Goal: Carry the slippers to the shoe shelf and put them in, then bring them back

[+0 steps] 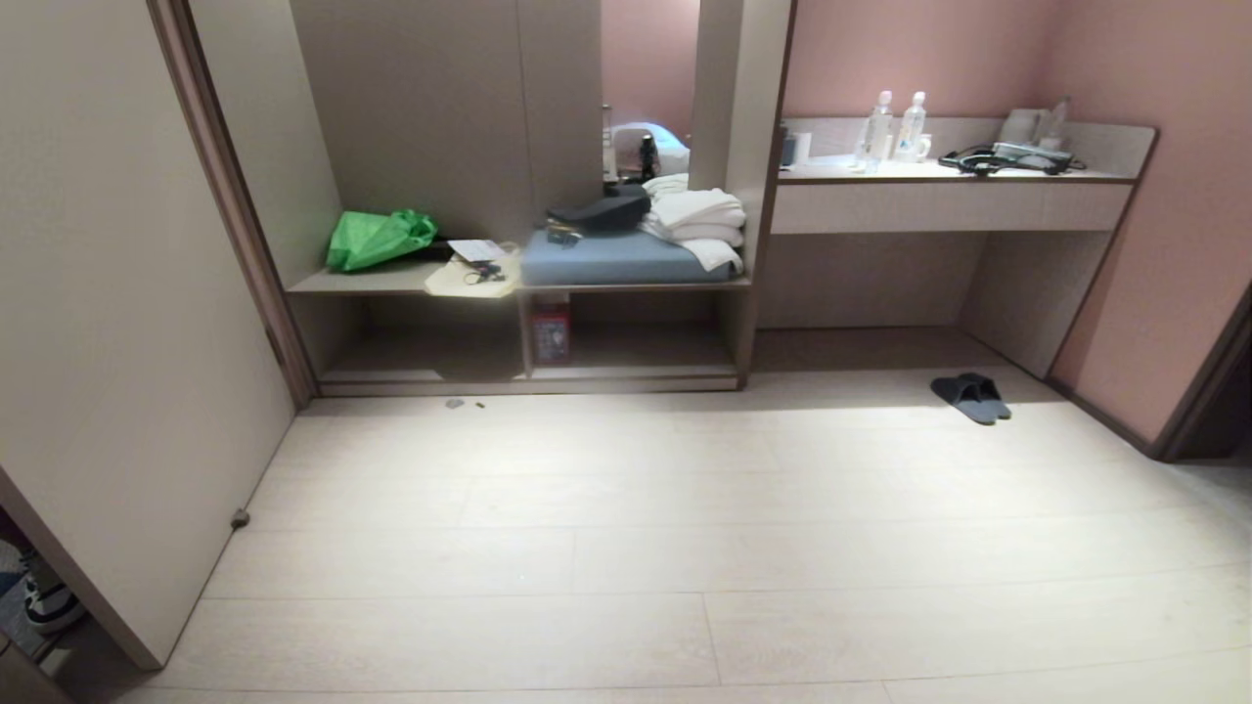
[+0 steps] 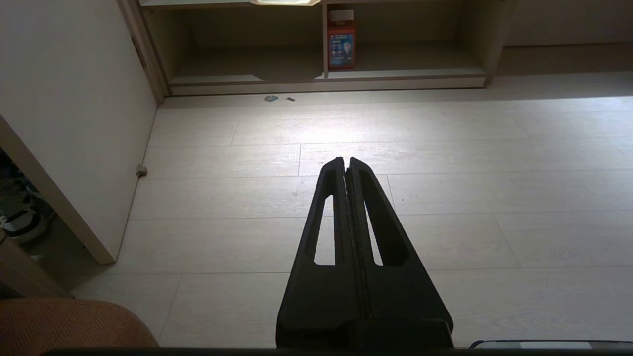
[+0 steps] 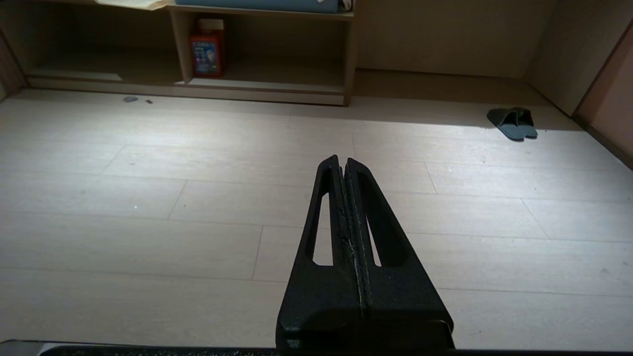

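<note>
On the pale floor by the desk recess, flat dark grey-blue slippers (image 3: 512,123) side by side, well apart from right gripper (image 3: 342,164), pressed closed and empty, left gripper (image 2: 345,163) the same.

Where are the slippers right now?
In the head view the slippers lie side by side on the floor at the right, before the desk recess, right of the shoe shelf.

The head camera looks forward and down from well back, taking in the shoe shelf (image 1: 528,376) and the slippers (image 1: 970,396). Each wrist camera sits low behind its closed pincer, the left gripper (image 2: 345,160) and right gripper (image 3: 342,160), facing the shelf far beyond the tips. All three share the red box (image 1: 551,332).
</note>
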Tool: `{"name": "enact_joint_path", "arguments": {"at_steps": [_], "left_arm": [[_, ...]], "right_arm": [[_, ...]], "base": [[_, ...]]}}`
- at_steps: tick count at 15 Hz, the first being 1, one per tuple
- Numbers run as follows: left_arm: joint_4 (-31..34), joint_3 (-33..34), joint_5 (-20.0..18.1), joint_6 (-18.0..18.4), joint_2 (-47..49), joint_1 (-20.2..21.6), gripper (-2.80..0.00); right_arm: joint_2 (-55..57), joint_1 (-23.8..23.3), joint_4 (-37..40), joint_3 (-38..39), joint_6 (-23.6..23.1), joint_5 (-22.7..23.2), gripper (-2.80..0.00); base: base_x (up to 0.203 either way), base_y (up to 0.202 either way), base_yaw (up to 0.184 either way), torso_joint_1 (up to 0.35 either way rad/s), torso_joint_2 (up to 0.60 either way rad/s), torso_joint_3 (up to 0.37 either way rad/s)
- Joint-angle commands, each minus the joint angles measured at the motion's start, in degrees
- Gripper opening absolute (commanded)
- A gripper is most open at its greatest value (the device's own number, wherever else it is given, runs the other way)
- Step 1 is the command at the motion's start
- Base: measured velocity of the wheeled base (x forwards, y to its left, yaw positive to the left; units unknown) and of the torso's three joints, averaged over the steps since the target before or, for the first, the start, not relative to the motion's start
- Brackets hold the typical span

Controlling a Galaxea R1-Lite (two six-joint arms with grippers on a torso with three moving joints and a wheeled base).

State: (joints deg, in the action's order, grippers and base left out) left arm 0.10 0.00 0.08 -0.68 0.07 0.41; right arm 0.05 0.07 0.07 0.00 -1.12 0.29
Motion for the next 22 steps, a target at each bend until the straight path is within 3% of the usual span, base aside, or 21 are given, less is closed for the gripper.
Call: {"name": "enact_joint_path", "arguments": {"at_steps": [1,7,15,22], "left_arm": [[-0.01,0.0,0.01,-0.02,0.01,0.02,-2.8],[-0.01,0.0,0.01,0.06,0.01,-0.02,-2.8],[-0.01,0.0,0.01,0.06,0.01,-0.06,-2.8],[-0.01,0.0,0.01,0.06,0.01,-0.06,-2.8]], "right_arm": [[0.04,0.01,0.01,0.0,-0.02,0.06,-2.8],[0.04,0.01,0.01,0.0,0.07,0.06,-2.8],[0.04,0.01,0.01,0.02,-0.02,0.06,-2.8],[0.04,0.01,0.01,0.0,-0.11,0.06,-2.8]], "base": [[0.0,0.0,0.0,0.0,0.0,0.0],[0.0,0.0,0.0,0.0,0.0,0.0],[-0.002,0.01,-0.147,0.003,0.0,0.003],[0.0,0.0,0.0,0.0,0.0,0.0]]}}
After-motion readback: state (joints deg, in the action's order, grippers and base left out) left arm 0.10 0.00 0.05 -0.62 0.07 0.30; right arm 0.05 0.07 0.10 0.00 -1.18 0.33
